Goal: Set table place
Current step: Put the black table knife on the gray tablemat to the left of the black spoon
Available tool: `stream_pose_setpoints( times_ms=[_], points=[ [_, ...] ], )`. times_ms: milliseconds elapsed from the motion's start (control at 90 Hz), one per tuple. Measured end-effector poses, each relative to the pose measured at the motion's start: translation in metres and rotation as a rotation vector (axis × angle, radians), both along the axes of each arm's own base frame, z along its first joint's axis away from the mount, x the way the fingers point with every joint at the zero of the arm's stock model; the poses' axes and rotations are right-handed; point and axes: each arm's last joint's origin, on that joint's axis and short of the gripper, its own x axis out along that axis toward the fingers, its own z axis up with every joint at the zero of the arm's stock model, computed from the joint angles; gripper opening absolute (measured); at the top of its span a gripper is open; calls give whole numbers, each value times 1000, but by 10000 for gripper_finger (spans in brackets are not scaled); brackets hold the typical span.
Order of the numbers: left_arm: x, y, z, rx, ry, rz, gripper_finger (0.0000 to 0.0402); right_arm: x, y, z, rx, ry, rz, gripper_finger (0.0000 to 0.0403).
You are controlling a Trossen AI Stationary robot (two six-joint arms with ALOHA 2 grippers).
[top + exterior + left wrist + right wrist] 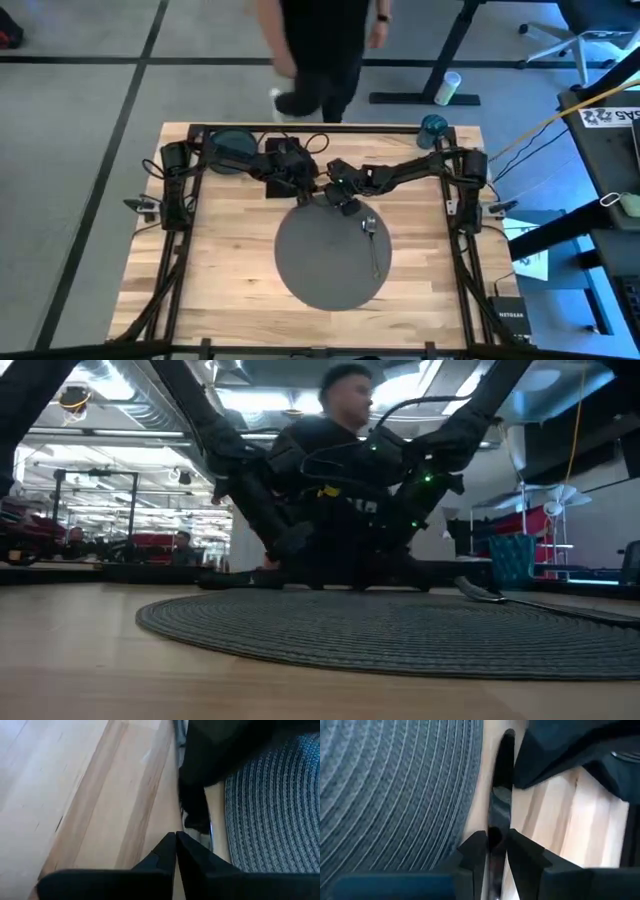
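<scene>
The round dark-grey placemat (330, 258) lies flat in the middle of the wooden table (220, 280). On its right part rests a silver utensil (373, 245). My right gripper (326, 196) is low at the placemat's far edge, shut on a dark shiny utensil (498, 815) that lies on the wood beside the mat (400, 790). My left gripper (175, 845) is shut just left of it, above bare wood, with nothing between its fingers. In the low view both arms stand behind the mat (380, 630). My right gripper pinches the dark utensil between its two fingers, one finger (474, 851) on each long side, at a stretch (496, 836) partway along it. The fingers lie along its length. The utensil's far part (501, 780) lies along the table beside the mat's edge.
A dark round plate (232, 148) sits at the far left corner, a black napkin (278, 172) lies under the left arm, and a teal cup (432, 128) stands at the far right corner. A person (320, 50) stands past the far edge. Bare wood shows left and right of the mat.
</scene>
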Motion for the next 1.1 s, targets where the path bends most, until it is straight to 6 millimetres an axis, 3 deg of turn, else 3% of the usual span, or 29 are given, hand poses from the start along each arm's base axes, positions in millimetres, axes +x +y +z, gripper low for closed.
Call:
stream_pose_setpoints(
  times_ms=[278, 1100],
  points=[
    [0, 0, 0, -2, -1, -8, 0, 11, -4, 7, -16, 1, -7, 67],
    [4, -5, 1, -9, -35, -63, 0, 12, -4, 8, -16, -15, -2, 67]
  ],
)
